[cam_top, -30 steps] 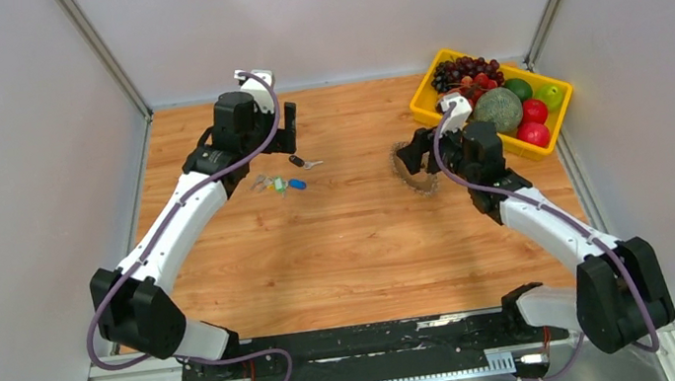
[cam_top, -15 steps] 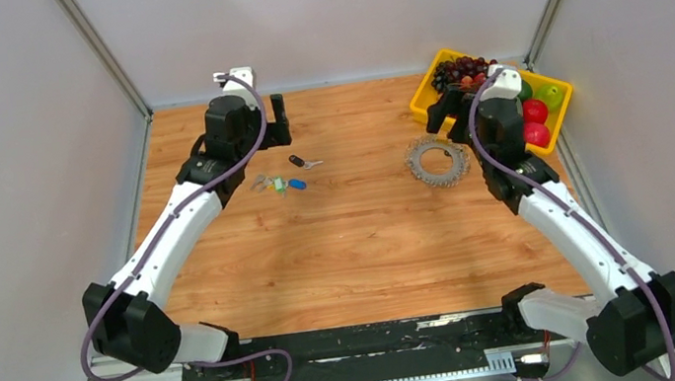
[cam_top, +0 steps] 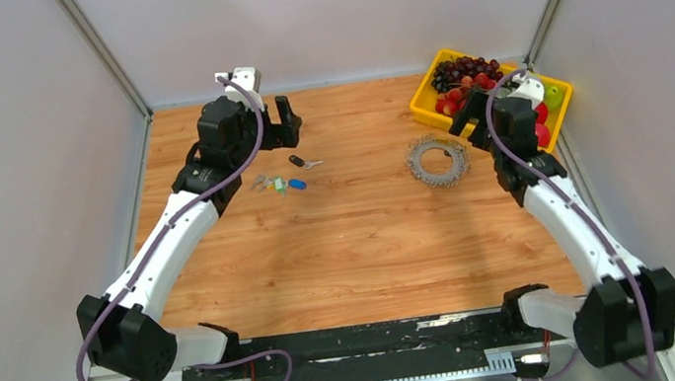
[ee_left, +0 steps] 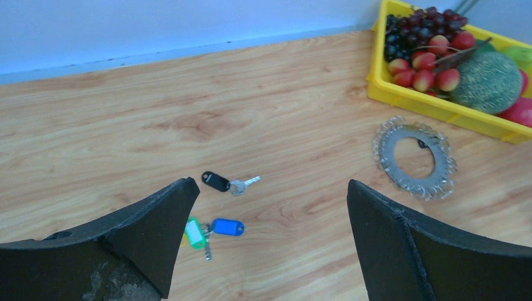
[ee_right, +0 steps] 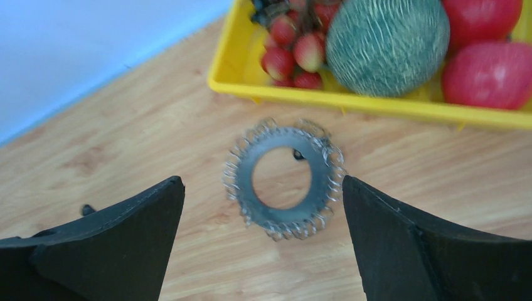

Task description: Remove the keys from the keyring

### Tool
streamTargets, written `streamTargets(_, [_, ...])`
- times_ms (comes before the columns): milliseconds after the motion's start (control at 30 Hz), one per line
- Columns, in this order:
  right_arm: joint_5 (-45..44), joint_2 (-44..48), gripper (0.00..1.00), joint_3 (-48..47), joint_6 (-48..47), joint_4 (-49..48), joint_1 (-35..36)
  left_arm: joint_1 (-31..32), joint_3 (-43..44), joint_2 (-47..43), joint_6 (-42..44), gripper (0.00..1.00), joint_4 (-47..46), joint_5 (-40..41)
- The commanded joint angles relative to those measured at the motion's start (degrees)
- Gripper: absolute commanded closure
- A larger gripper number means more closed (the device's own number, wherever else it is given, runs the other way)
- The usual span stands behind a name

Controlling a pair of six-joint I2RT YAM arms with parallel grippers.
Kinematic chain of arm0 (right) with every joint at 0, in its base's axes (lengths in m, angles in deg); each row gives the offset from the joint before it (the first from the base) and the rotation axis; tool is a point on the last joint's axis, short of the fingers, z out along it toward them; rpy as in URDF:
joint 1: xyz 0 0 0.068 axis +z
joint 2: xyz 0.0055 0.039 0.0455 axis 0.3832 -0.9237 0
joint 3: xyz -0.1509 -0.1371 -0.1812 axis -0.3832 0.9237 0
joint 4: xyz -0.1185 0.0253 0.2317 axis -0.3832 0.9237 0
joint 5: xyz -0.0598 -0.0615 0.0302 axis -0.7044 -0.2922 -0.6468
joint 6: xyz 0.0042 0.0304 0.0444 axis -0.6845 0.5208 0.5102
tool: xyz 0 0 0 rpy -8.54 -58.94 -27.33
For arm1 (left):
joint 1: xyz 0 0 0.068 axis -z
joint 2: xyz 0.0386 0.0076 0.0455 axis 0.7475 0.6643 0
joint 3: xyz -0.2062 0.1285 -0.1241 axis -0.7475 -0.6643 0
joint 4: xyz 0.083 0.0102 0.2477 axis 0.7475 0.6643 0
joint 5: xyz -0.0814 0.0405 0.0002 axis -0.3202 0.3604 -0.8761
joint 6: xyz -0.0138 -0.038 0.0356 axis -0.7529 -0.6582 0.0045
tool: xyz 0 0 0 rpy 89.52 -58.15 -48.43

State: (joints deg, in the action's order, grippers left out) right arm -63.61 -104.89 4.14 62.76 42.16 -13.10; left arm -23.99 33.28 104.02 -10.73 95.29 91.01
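Observation:
The keyring (cam_top: 420, 165), a grey toothed ring, lies flat on the wooden table right of centre, also seen in the left wrist view (ee_left: 384, 153) and the right wrist view (ee_right: 282, 219). A small dark bit sits at its inner edge. My right gripper (cam_top: 464, 115) hangs open above and just right of it, holding nothing (ee_right: 261, 179). Loose keys lie left of centre: one with a black tag (cam_top: 298, 161) (ee_left: 216, 181), and a bunch with blue (ee_left: 227, 226) and green tags (cam_top: 280, 186). My left gripper (cam_top: 287, 123) hovers open behind them (ee_left: 270, 183).
A yellow tray (cam_top: 421, 105) (ee_right: 313, 98) (ee_left: 439, 108) of grapes, a melon, apples and other fruit stands at the back right, just behind the keyring. Grey walls close the table at the back and both sides.
My right gripper opened and let go of the keyring, which now lies flat. That arm then drew back to the right, toward the tray. The left arm shifted only slightly.

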Motion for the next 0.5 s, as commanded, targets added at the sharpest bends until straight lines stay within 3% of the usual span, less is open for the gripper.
streamTargets(0, [11.88, -9.15, 0.06, 0.34, 5.71, 3.74, -5.16, 0.22, 0.16, 0.08, 0.77, 0.0, -3.03, -6.69])
streamTargets(100, [10.18, -13.58, 0.26, 0.22, 8.66, 2.93, -5.12, 0.23, 0.22, 0.27, 0.75, 0.0, -3.0, -7.6])
streamTargets(467, [5.37, -29.76, 0.36, -1.52, 17.85, 2.97, -5.22, 0.37, 0.08, 1.14, -0.05, 0.0, -3.37, -10.82])
